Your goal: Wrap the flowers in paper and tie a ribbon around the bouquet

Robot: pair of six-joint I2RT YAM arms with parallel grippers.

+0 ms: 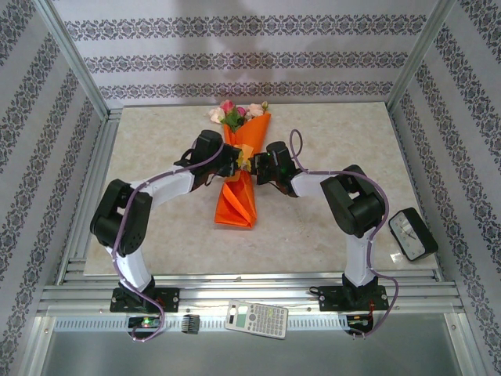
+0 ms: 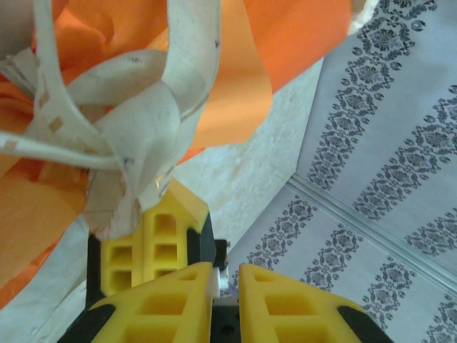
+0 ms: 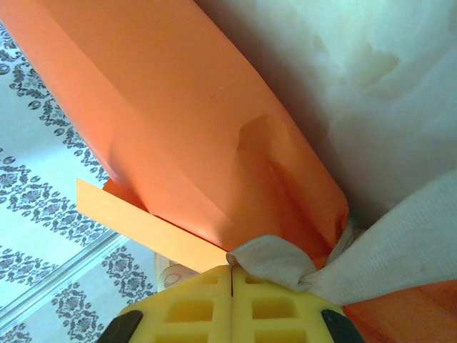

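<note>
1. Clearly the step in hand is the tying: the bouquet (image 1: 239, 192) lies along the middle of the tabletop (image 1: 313, 235), with the flowers (image 1: 233, 113) at its far end, and both arms meet at its waist.
2. The right fingers (image 3: 243, 289) are pressed together, pinching a fold of the ribbon (image 3: 275, 261) right against the orange paper (image 3: 178, 128). That hold wants to be firm, since it anchors the knot.
3. The left fingers (image 2: 250, 279) are drawn close with a thin slit between them, just below a tangle of ribbon loops. Whether a strand sits in that slit I cannot tell.
4. To do it well, I judge the left side needs one single strand, taken near its free end, not the whole bunch of loops.
5. Pull the two holds apart sideways, level with the tabletop, slow and even. That way the knot cinches onto the paper rather than sliding toward the narrow end.
6. Mind the force: the paper looks thin and creased and would likely crumple or tear. The bouquet also seems light enough to drag or roll.
</note>
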